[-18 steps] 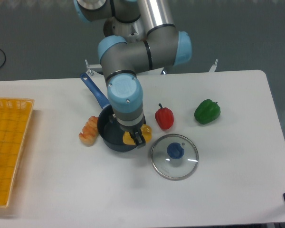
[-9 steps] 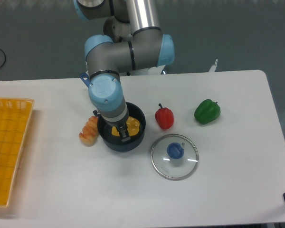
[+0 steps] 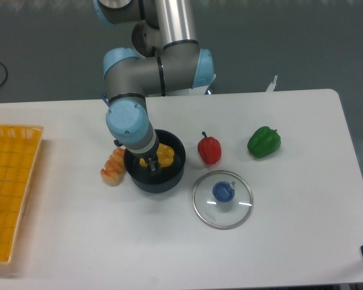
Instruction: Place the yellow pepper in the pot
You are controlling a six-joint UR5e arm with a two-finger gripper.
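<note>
The dark navy pot stands left of the table's middle; the arm hides its blue handle. The yellow pepper shows inside the pot's rim. My gripper reaches straight down into the pot, its dark fingers against the pepper. The wrist covers most of the fingers, so I cannot tell whether they still grip the pepper or stand apart.
A tan pastry lies against the pot's left side. A red pepper stands just right of the pot, a green pepper further right. The glass lid with blue knob lies in front. A yellow basket sits at the left edge.
The arm has swung left, carrying the yellow pepper from over the pot's right front rim to inside the pot. The pot and other objects stayed put.
</note>
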